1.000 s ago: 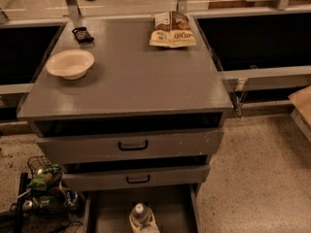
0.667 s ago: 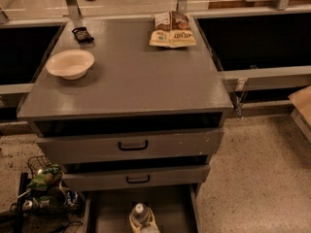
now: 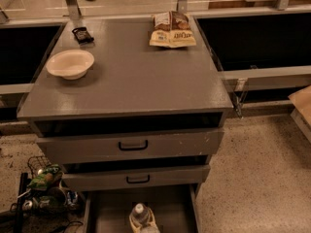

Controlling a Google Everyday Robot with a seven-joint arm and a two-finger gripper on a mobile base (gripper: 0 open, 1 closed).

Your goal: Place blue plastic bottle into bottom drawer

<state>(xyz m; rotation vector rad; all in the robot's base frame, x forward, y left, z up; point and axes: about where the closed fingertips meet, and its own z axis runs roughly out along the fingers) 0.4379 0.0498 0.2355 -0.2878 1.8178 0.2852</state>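
Down at the bottom edge of the view, the bottom drawer (image 3: 109, 211) stood pulled out from under the cabinet, its flat grey floor showing. The blue plastic bottle (image 3: 140, 212) stood upright inside it, about midway between the drawer's left and right walls, white cap up and its lower part cut off by the edge of the view. Pale cream shapes hugged the bottle's shoulders on both sides; these appeared to be the pincer (image 3: 141, 224), low over the drawer and right against the bottle. The pincer was closed on the bottle and had hold of it, though so little of it showed.

Above the open drawer, the middle drawer (image 3: 137, 177) and the top drawer (image 3: 131, 147) each carried a black bar handle, with dark gaps above their fronts.

On the grey tabletop (image 3: 141, 81), a pale bowl (image 3: 70, 63) sat near the left edge, empty as far as could be seen. A small dark packet (image 3: 82, 34) lay just behind it toward the far left corner. One snack bag (image 3: 172, 29) lay at the far edge, right of the middle, well apart from the bowl.

On the speckled floor (image 3: 257, 178) left of the cabinet, a wire basket (image 3: 44, 181) held green and mixed clutter, close to the bottom drawer's left wall.
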